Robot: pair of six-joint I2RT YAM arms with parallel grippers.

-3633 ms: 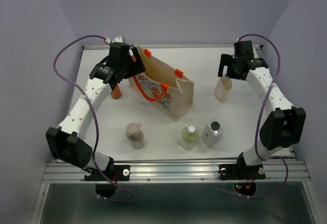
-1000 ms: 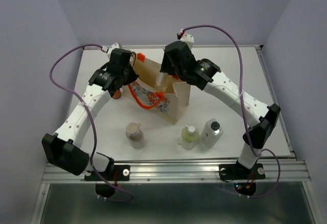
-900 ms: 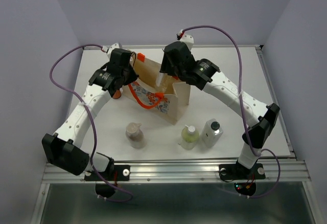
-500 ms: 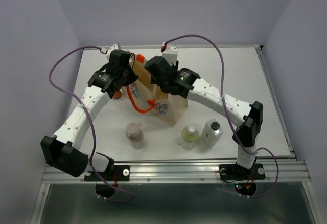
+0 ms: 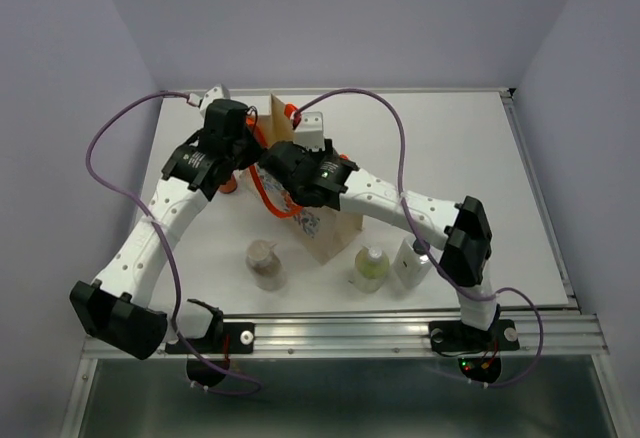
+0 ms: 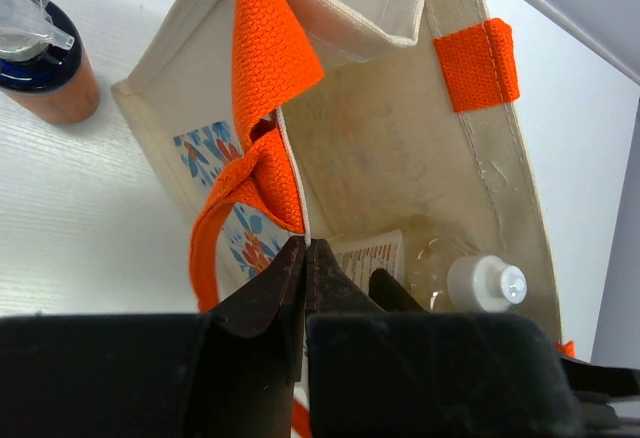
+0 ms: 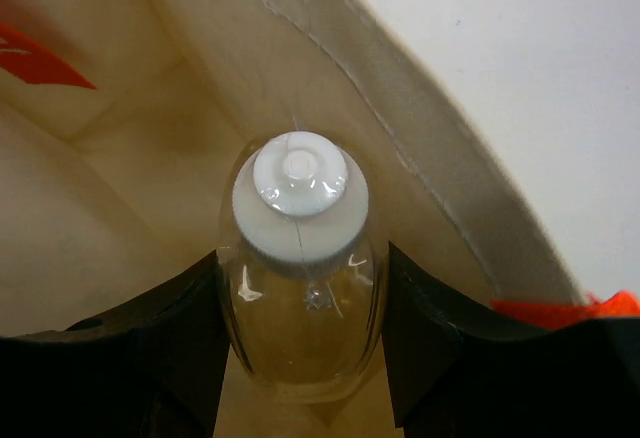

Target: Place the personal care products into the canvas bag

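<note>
Top external showed the canvas bag (image 5: pixel 322 230) with its mouth up. Left wrist: the left gripper (image 6: pixel 305 253) pinched the bag's rim beside its orange handle (image 6: pixel 265 68) — we judged it best held taut. Right wrist: the right gripper (image 7: pixel 305 343) clasped the bottle (image 7: pixel 300 258) between its fingers (image 7: pixel 180 353), inside the bag, long axis upright, cap toward the wrist — best lowered before release.

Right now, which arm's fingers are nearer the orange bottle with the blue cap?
Left. The left fingers pinch the rim of the canvas bag on the side facing the orange bottle, which stands just outside. The right fingers are down inside the bag, gripping a white-capped bottle.
</note>
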